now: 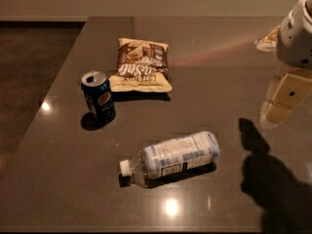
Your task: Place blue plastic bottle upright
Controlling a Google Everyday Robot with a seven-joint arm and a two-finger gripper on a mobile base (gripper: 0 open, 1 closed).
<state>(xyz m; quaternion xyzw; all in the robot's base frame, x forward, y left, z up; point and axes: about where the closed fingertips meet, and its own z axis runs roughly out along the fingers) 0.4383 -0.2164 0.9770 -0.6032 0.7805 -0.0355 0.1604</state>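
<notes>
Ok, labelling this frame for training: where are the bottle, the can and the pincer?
Bottle (178,152), camera view: middle of its label.
Can (101,104), camera view: its blue side.
Pincer (277,110), camera view: beige lower end, at the right edge.

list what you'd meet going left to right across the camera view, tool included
Pepsi can, standing upright → chip bag, farther back → blue plastic bottle, lying on its side with the cap to the left → tool, hanging above the counter at the right edge.
</notes>
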